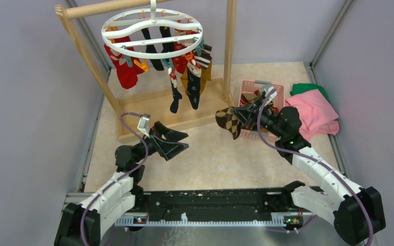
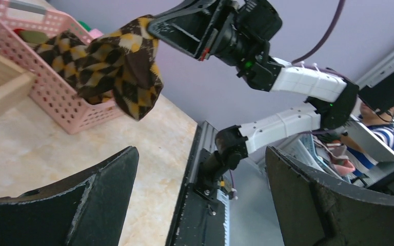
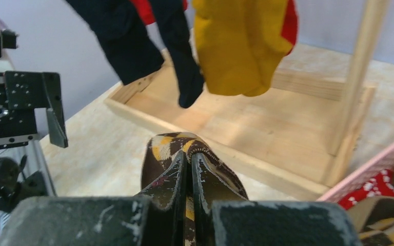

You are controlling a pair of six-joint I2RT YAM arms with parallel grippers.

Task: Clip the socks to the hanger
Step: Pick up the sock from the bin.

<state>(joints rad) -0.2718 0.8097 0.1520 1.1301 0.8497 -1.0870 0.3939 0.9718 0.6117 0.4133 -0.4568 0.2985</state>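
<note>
Hanger (image 1: 152, 32): white round ring, wavy crossbars, roughly level, hung by top hook from wooden rod (image 1: 107, 7). Orange and teal clips under rim.

Clipped socks dangle below ring:
- red sock (image 1: 125, 69) at left
- black socks (image 1: 155, 62) mid
- navy patterned sock (image 1: 194, 84) front-right
- mustard sock (image 1: 207, 72) behind it

Brown argyle sock (image 1: 229, 122): off table, pinched in right gripper (image 3: 190, 164), drooping beside pink basket (image 1: 247, 87). Basket holds more, apparently red-white patterned sock (image 3: 374, 189) plus second argyle.
</note>
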